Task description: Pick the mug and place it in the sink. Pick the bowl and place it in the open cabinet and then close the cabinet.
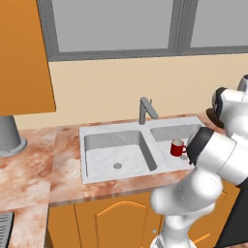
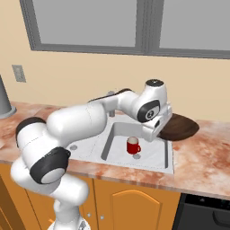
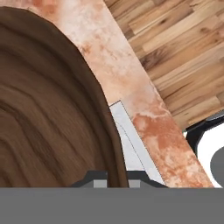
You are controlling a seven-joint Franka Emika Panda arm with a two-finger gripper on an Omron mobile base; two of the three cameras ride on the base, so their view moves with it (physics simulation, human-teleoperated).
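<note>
Wood-grain of the bowl [image 3: 48,109] sits closest to the hand camera, its rim passing straight between the two dark fingertips, which are drawn tight together on that rim. So the end effector [image 3: 117,178] is pinched shut on the bowl's edge, a sensible hold for something too wide to span. In the right base view the bowl [image 2: 182,127] is held in the air over the sink's right edge, near the back wall, with the end effector [image 2: 158,130] at its left side.

The mug [image 2: 132,146] stands upright in the right basin of the sink [image 2: 166,168], handle to its right, so that half of the task looks finished. Judging by that, the step in hand is carrying the bowl off to the cabinet. An orange panel [image 1: 24,53] at the upper left of the left base view may belong to that cabinet; I cannot say for sure. A rim grip leaves the bowl free to tip, which could matter during a long swing.

No brands, labels or readable writing appear anywhere.
</note>
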